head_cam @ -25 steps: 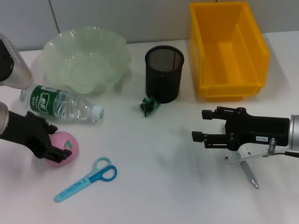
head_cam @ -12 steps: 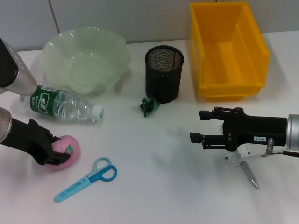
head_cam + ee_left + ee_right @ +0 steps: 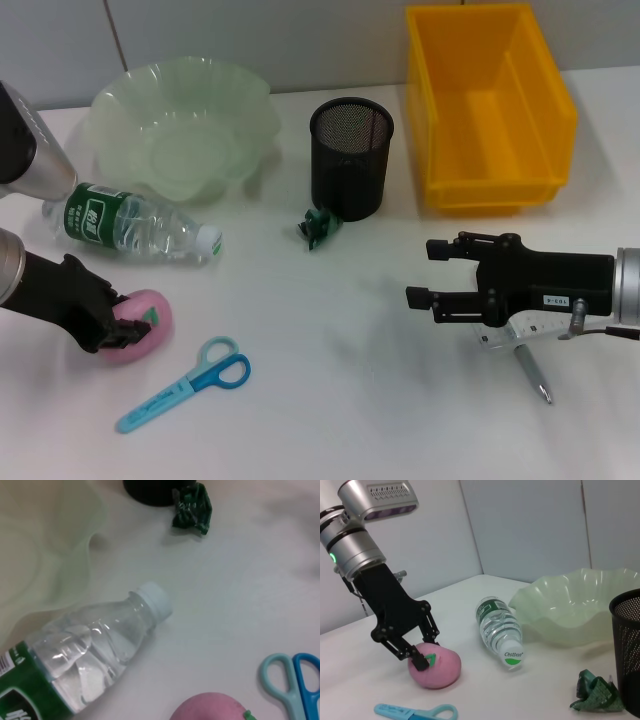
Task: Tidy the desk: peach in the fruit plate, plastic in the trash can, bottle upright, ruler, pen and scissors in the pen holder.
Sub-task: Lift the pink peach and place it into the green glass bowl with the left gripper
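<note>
The pink peach [image 3: 150, 322] lies on the table at the front left. My left gripper [image 3: 118, 328] is down over it, closing, one finger on each side of its top [image 3: 426, 652]. The water bottle [image 3: 135, 222] lies on its side before the green fruit plate [image 3: 180, 130]. Blue scissors [image 3: 185, 385] lie near the front edge. Crumpled green plastic [image 3: 320, 226] sits by the black mesh pen holder [image 3: 351, 155]. The yellow trash can [image 3: 490, 100] stands at the back right. My right gripper [image 3: 435, 270] hovers open, and under that arm lie the ruler [image 3: 520, 330] and the pen [image 3: 535, 375].
The bottle's white cap [image 3: 155, 597] points toward the table's middle. The fruit plate's rim [image 3: 95, 525] rises close behind the bottle. The plastic [image 3: 192, 510] almost touches the pen holder's base.
My left gripper has come down and slightly toward the front left, settling lower over the peach. The right arm has barely shifted.
</note>
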### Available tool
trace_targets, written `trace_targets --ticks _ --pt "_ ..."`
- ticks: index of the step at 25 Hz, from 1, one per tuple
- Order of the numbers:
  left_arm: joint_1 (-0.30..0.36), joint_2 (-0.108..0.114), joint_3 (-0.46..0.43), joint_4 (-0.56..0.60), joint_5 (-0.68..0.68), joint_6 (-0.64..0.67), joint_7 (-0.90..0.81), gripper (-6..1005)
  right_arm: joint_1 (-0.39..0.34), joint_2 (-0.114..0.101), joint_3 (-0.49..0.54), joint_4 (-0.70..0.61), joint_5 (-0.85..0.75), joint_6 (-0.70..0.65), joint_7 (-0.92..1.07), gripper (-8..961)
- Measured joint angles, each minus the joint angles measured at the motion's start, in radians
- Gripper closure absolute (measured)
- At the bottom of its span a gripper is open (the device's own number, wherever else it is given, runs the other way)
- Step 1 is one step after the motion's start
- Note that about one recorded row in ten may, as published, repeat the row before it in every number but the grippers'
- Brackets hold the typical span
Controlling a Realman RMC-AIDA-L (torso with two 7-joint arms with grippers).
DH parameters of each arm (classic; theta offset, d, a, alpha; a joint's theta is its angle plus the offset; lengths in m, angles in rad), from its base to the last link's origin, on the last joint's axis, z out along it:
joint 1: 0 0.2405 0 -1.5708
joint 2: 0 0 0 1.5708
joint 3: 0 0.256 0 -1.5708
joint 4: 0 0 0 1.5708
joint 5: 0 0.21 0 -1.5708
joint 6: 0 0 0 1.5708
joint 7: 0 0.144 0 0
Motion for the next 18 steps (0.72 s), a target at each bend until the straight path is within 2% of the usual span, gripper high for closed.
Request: trace_targets --ticks 3,5,8,9,10,14,16,18 --pt "0.000 0.000 -0.004 0.003 -0.002 0.007 0.000 672 0.000 0.000 0.000 0.003 0.000 0.001 0.000 159" --pt "-0.003 0.002 -0.053 0.030 -0.061 0.055 0.007 682 0.000 0.000 0.000 0.003 0.000 0.003 0.000 159" --pt "-0.004 0.003 -0.076 0.043 -0.102 0.075 0.013 696 0.000 0.001 0.000 0.004 0.000 0.006 0.000 159" --pt "0.002 0.003 -0.141 0.072 -0.224 0.083 0.033 701 0.001 0.001 0.000 0.004 0.000 0.006 0.000 159" --pt "0.005 0.002 -0.160 0.072 -0.257 0.073 0.037 708 0.001 0.002 0.001 0.005 0.000 0.007 0.000 159" --pt "0.008 -0.002 -0.201 0.002 -0.395 -0.044 0.046 735 0.002 0.004 0.006 0.006 0.000 0.008 0.000 159" --pt "0.008 -0.003 -0.197 -0.088 -0.493 -0.184 0.078 750 0.002 0.005 0.008 0.006 0.001 0.007 0.000 159" --pt "0.003 -0.003 -0.195 -0.144 -0.550 -0.265 0.104 765 0.002 0.006 0.008 0.006 0.004 0.007 0.000 159"
